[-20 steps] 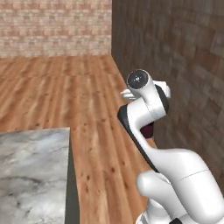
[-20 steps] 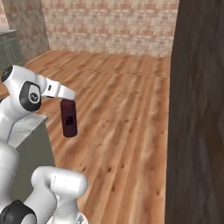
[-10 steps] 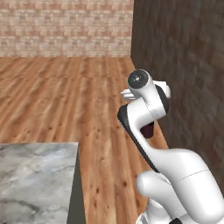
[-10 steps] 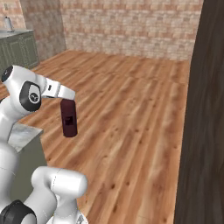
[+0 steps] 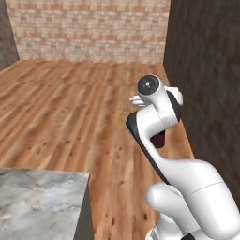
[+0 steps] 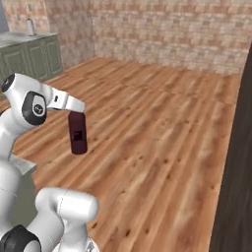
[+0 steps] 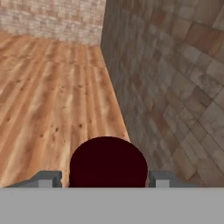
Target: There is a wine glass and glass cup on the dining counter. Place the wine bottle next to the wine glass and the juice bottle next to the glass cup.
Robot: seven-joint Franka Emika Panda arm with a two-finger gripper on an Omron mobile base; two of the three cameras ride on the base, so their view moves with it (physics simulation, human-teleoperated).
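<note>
Juice bottle (image 6: 77, 133), the squat maroon one, hangs upright with its long axis vertical, clamped by its top between the jaws of the gripper (image 6: 75, 109) and carried clear above the wooden floor (image 6: 162, 128). A corner of the dining counter (image 5: 42, 201) lies at about 8 o'clock from the arm in the left base view, well apart from the bottle, so I judge the carry must swing that way. At 3 o'clock a dark stone wall (image 5: 206, 79) stands near; nothing else looks in the way.
</note>
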